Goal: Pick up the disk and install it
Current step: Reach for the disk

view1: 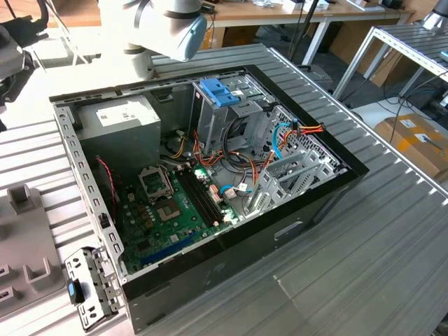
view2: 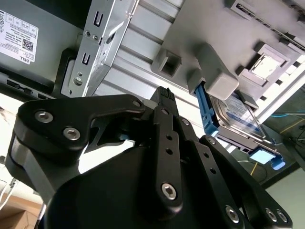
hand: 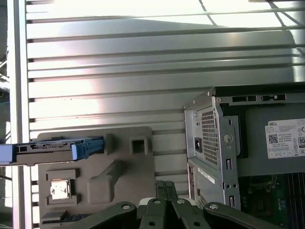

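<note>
The disk stands on edge in a slot of the grey holder, on the worktop beside the open case. The holder lies at the left edge of the exterior frame. The hand hovers over the holder, fingers narrow, holding nothing. The disk looks stiff, dense, smooth-sided and probably shock-sensitive. Its flat faces between the blue rails seem the safest grip.
</note>
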Available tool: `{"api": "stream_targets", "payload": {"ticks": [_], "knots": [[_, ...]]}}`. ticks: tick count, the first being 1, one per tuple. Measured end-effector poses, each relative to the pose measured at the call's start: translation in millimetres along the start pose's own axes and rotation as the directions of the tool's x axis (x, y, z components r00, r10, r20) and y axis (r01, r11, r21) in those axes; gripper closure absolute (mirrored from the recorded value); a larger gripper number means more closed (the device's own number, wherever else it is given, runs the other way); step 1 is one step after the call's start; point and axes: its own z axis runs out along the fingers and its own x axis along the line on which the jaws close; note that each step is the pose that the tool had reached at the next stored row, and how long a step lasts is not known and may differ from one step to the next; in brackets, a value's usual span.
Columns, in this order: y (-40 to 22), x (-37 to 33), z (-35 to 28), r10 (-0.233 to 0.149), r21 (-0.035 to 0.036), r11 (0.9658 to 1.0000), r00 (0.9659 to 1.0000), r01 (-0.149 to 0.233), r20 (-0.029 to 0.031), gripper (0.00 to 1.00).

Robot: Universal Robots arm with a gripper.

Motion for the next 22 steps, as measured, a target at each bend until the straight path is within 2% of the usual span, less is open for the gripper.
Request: {"api": "stream_targets", "payload": {"ticks": [7,15,22], "knots": [[-0.7,10.5,-0.4,0.0,0.0,1.0,1.0,0.0,0.0,0.89],[-2.3,32.1,-1.3,0.0,0.0001,1.0,1.0,0.0,0.0002,0.89],[-3.2,45.3,-1.8,0.0,0.0,1.0,1.0,0.0,0.0003,0.89]]}}
